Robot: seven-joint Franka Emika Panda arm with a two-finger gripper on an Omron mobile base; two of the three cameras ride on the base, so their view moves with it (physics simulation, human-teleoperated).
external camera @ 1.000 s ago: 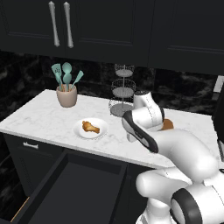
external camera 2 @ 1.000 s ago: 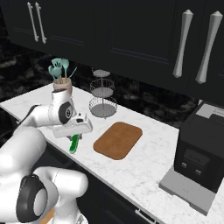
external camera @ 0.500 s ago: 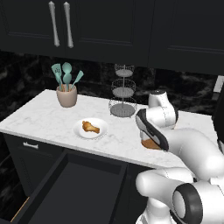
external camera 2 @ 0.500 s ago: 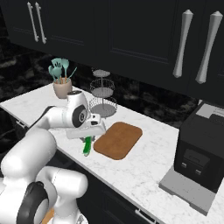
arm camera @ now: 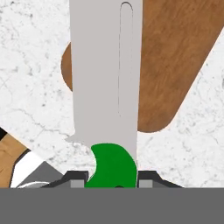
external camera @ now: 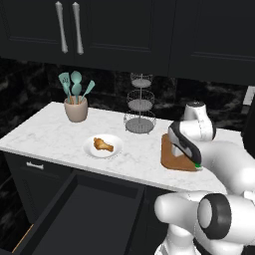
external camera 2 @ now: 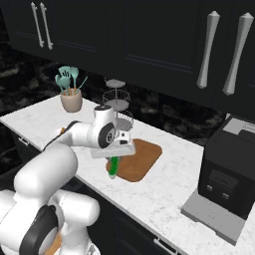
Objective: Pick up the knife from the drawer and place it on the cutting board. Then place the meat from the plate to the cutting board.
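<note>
No readable writing or brand marks anywhere: coffee machine [external camera 2: 230, 174] at the far end of the counter is plain black, cupboard doors [external camera: 89, 30] plain w/ long silver handles.

Claw [external camera 2: 113, 168] is closed on the knife [arm camera: 107, 100], pinching the green handle; hand view has the grey blade running straight out from the tips, handle wedged betw. the two dark fingers [arm camera: 76, 178]. In right base view only the green handle [external camera 2: 114, 167] is seen, hanging below the hand, pointing down at the near corner of the cutting board [external camera 2: 137, 159]. Can't tell if the tip touches the board.

Cutting board lies directly under and beyond the claw; hand view has its rounded corner beneath the blade, marble counter [arm camera: 35, 87] on both sides. In left base view the knife [external camera: 174, 158] is mostly hidden behind the arm, just a green speck at the wrist edge.

Left base view alone gives the drawer [external camera: 84, 214], pulled open, dark inside, well below and to the left of the claw, w/ the short-handled drawer front [external camera: 35, 167] beside it. It also gives the plate [external camera: 103, 147] w/ the meat [external camera: 103, 145] lying on it, on the counter to the claw's left, apart from the board. Wire tier stand [external camera: 140, 107] stands behind the claw near the wall; beige cup w/ teal utensils [external camera: 75, 99] further left past the plate.
</note>
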